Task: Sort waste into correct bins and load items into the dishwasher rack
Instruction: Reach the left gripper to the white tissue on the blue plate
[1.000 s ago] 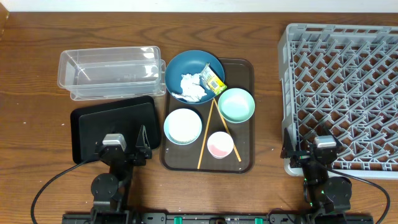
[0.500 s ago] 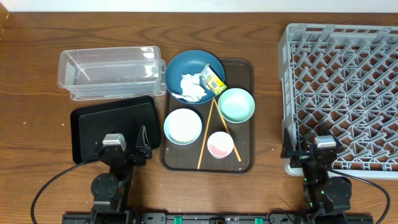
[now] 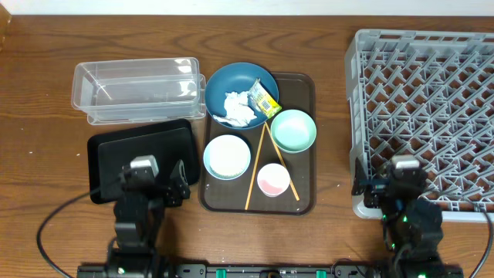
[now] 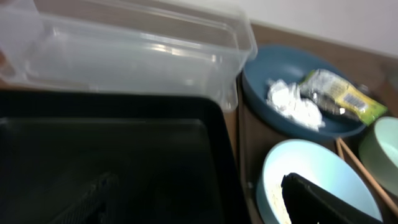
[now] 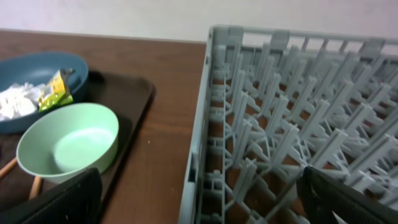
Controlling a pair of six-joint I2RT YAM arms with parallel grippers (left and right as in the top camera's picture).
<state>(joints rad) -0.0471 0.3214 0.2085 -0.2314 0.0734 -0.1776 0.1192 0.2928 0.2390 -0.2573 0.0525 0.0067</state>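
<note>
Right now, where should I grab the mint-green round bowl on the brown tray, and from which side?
Pinch the right rim of the mint-green bowl, coming down from above, one finger inside, one outside. It stands upright and empty, and that side looks clear; the thin wooden chopsticks lie beside its left.

dark brown wooden table w/ visible lengthwise grain fills nearly the whole overhead view. plain white wall shows as a thin strip along 12 o'clock, and it stands pale & blurred behind the table's far edge in both wrist views. tan corner of smth at 10 o'clock, can't tell what. light is even & soft, shadows on the wood faint.
</note>
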